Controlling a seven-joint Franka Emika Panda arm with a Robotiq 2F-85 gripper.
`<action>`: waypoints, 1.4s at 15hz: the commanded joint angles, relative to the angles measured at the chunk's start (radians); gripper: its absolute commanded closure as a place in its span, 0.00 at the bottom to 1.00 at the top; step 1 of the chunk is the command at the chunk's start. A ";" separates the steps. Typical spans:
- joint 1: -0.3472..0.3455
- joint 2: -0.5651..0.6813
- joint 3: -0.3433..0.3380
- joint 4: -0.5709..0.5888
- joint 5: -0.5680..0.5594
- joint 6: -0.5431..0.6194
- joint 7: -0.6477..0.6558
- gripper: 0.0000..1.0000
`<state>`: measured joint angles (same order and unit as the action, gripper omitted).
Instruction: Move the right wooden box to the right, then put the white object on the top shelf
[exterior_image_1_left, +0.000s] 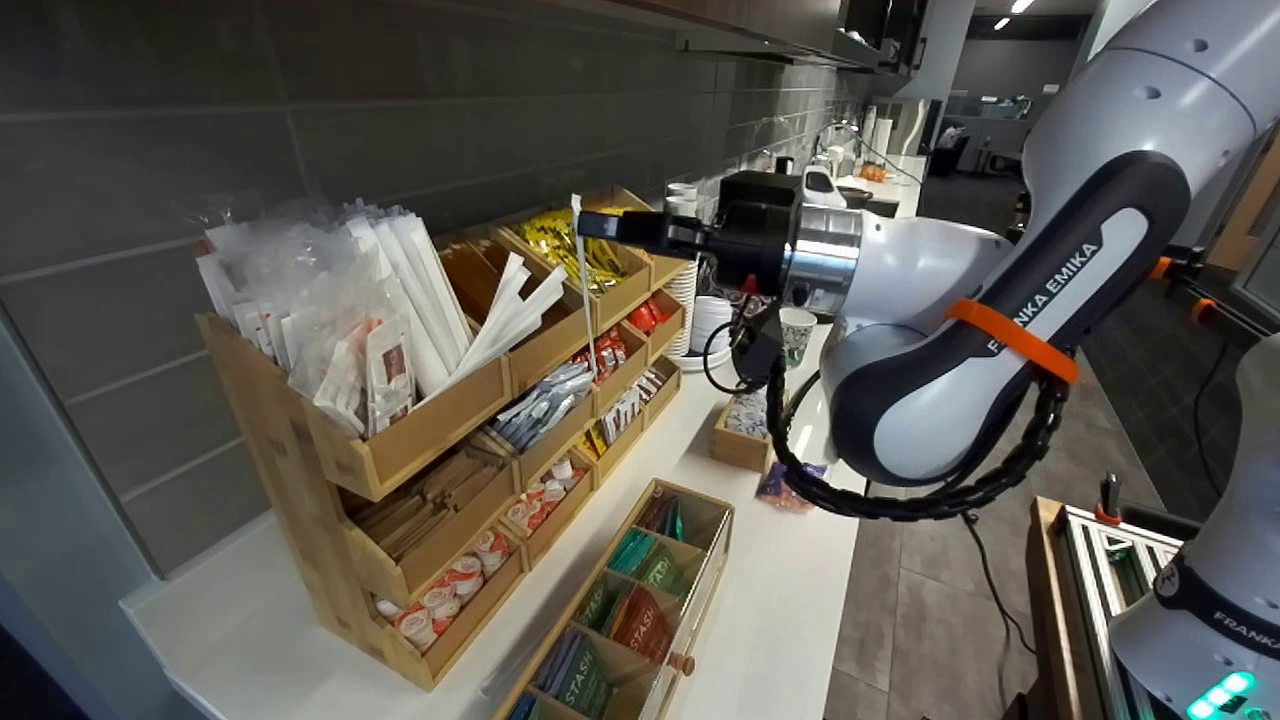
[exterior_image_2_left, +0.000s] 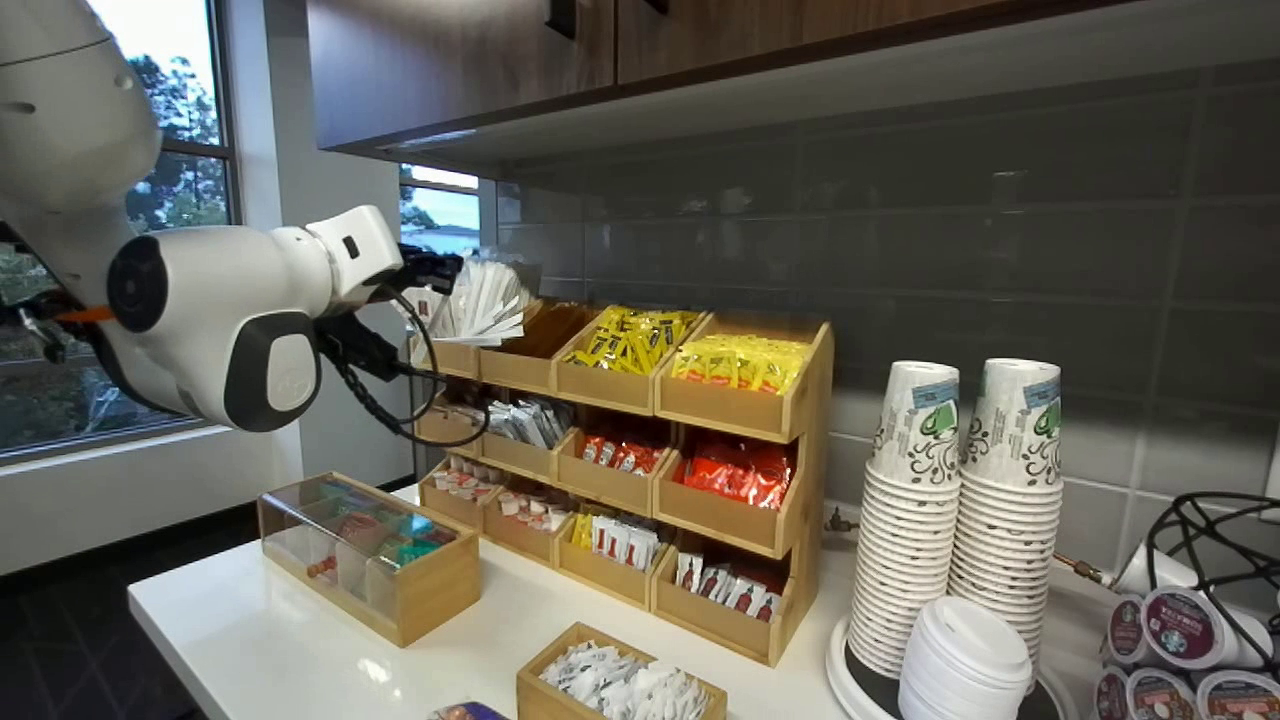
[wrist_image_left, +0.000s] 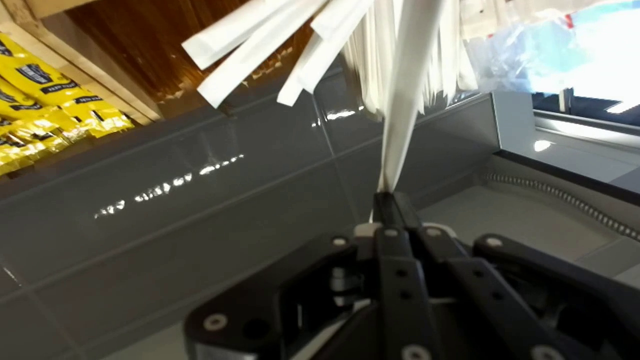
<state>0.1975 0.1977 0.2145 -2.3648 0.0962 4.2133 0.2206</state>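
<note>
Black gripper (wrist_image_left: 392, 201) up close, pinched on a skinny white strip (wrist_image_left: 407, 95) near the top shelf (exterior_image_1_left: 470, 405); small wooden box (exterior_image_1_left: 740, 450) on the counter in both exterior views.

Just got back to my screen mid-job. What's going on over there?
The robot's gripper is shut on a long white strip, holding it nearly upright in front of the stepped wooden rack. Most of the strip hangs below the grip; whether its lower end touches the rack, I can't tell. It is not yet on the top shelf, where more white strips stick up. The small wooden box of white packets sits on the counter in front of the rack.
</note>
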 joint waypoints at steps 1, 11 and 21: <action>0.003 0.007 0.002 0.015 0.009 -0.002 -0.004 0.99; 0.059 0.080 0.015 0.138 0.296 0.033 -0.060 1.00; 0.285 0.230 -0.159 0.439 0.481 0.032 -0.077 1.00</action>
<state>0.3936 0.3515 0.1364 -2.0133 0.5311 4.2147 0.1529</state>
